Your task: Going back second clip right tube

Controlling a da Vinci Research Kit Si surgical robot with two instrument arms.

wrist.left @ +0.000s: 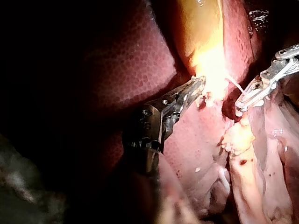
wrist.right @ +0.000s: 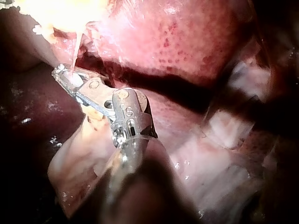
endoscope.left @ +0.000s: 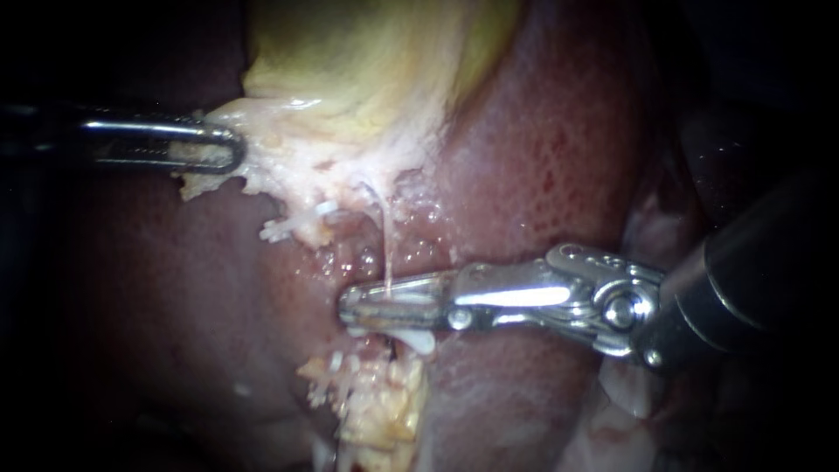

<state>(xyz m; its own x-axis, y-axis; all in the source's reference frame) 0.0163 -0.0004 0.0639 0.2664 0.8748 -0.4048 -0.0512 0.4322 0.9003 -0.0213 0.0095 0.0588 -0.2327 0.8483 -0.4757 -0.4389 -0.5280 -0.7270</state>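
Pale and thread-thin, the tube (endoscope.left: 385,245) drops from the gallbladder's (endoscope.left: 367,61) ragged lower edge straight into the right instrument (endoscope.left: 350,308). Its jaws stand a sliver apart, and the tube crosses the gap without being clamped. A small white piece (endoscope.left: 419,342) sits just under those jaws; clip or not, I cannot tell. Over at the gallbladder's left edge, the left instrument (endoscope.left: 229,150) has its jaws closed on the pale fringe (endoscope.left: 262,166). Dark red liver (endoscope.left: 542,157) lies all around.
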